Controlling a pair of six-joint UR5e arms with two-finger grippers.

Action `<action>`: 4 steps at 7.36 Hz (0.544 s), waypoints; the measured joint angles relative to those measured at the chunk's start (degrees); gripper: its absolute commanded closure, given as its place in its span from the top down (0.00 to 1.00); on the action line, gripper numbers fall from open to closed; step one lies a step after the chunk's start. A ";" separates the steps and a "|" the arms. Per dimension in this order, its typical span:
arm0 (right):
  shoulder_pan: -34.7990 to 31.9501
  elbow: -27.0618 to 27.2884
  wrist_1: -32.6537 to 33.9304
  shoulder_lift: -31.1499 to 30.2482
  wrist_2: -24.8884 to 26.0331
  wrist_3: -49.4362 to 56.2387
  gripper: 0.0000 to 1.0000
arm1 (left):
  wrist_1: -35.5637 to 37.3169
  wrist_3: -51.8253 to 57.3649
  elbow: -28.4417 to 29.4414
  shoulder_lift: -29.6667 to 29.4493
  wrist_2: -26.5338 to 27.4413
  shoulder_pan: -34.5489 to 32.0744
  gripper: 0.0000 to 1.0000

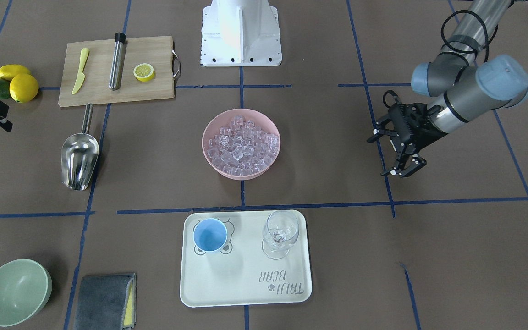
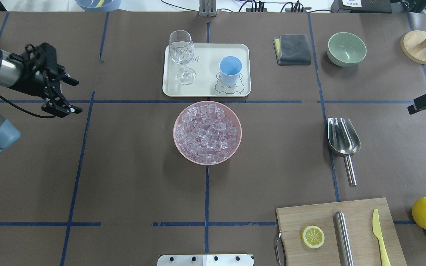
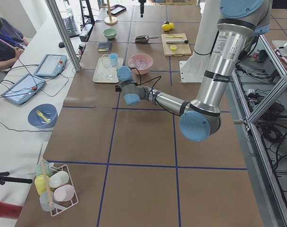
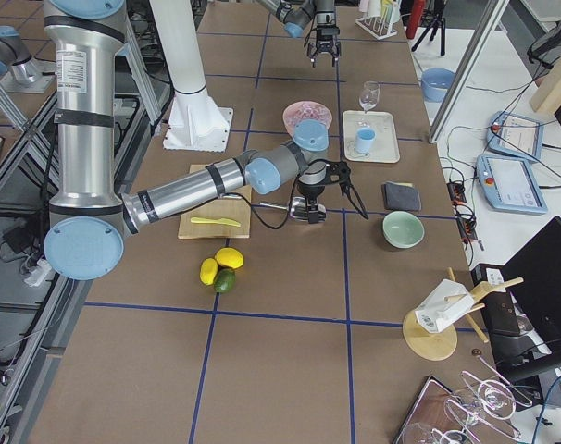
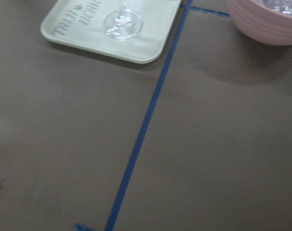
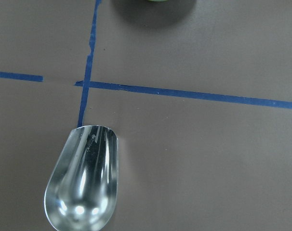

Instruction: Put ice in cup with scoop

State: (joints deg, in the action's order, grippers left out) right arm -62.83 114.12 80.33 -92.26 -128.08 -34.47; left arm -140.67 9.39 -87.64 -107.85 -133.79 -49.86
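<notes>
The steel scoop (image 2: 342,138) lies flat on the table on my right side, trough toward the far edge and handle toward me. It also shows in the front view (image 1: 79,158) and the right wrist view (image 6: 83,187). The ice (image 2: 207,133) fills a pink bowl (image 2: 177,146) at the table's middle. The light-blue cup (image 2: 230,70) stands upright and empty on a cream tray (image 2: 205,74). My right gripper (image 2: 425,100) hovers just right of the scoop, cut off by the frame edge, but it is open and empty. My left gripper (image 2: 65,96) is open and empty, far left.
A clear stemmed glass (image 2: 181,51) stands on the tray beside the cup. A cutting board (image 2: 309,218) holds a lemon half, a steel cylinder and a yellow knife. Lemons (image 2: 425,213), a green bowl (image 2: 346,48), a grey cloth (image 2: 292,49) and a wooden stand (image 2: 420,46) are on the right.
</notes>
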 measured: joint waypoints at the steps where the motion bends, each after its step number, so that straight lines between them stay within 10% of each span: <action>1: 3.37 0.58 -0.16 0.57 2.31 -3.27 1.00 | -2.89 -0.04 1.48 -1.30 1.67 2.75 1.00; 4: 10.44 1.50 -3.58 1.07 5.98 -12.95 1.00 | -10.39 -0.09 6.84 -5.68 6.76 8.42 1.00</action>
State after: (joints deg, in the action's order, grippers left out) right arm -52.39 115.62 76.76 -91.19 -122.10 -47.42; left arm -151.06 9.30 -80.80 -113.53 -127.03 -41.43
